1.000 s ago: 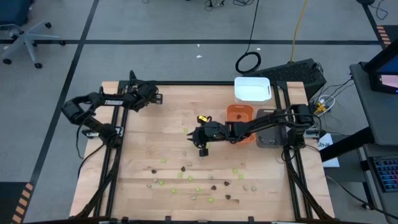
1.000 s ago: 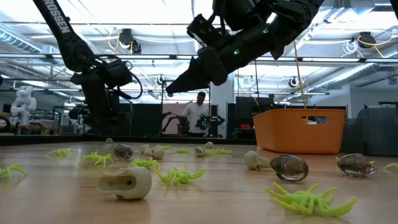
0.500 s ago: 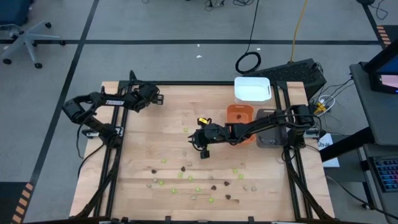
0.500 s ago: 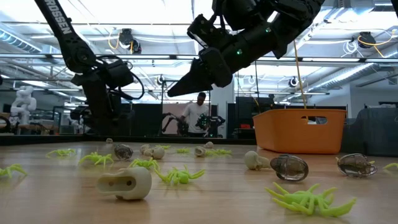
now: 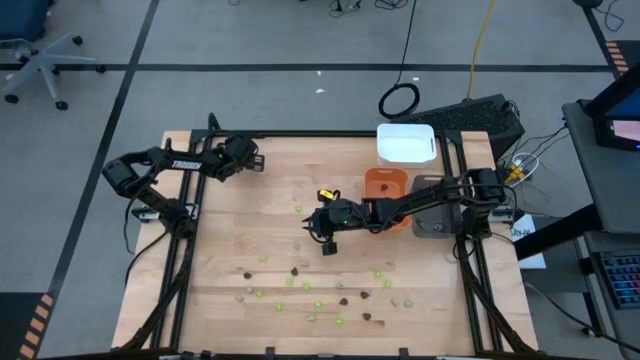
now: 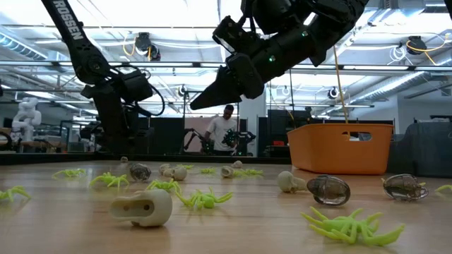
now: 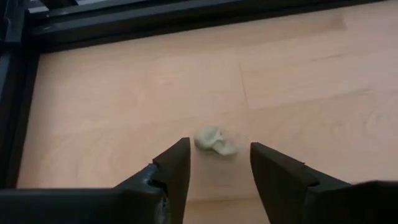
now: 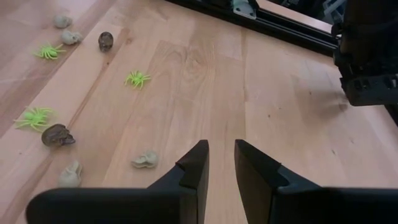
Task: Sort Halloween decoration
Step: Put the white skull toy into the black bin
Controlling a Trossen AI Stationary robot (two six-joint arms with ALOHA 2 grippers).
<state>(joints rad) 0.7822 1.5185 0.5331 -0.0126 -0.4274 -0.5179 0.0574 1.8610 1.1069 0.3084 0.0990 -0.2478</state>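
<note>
The Halloween decoration lies scattered on the wooden table (image 5: 230, 240): lime-green spiders (image 8: 137, 78), dark brown skulls (image 8: 58, 135) and pale skulls (image 8: 145, 160), mostly on the near half (image 5: 310, 290). One pale skull (image 7: 214, 140) lies alone at the far left. My left gripper (image 7: 219, 145) hangs open over it, a fingertip on either side in the left wrist view, neither touching. In the high view this gripper (image 5: 256, 158) is by the far left corner. My right gripper (image 8: 221, 146) hovers over the table's middle (image 5: 312, 224), its fingers a narrow gap apart with nothing between them.
An orange tray (image 5: 385, 185), a white tray (image 5: 406, 143) and a grey tray (image 5: 435, 218) stand at the far right. A black frame rail (image 7: 155, 25) runs just beyond the lone skull. Bare wood lies between the two grippers. A person (image 6: 224, 134) stands in the room behind.
</note>
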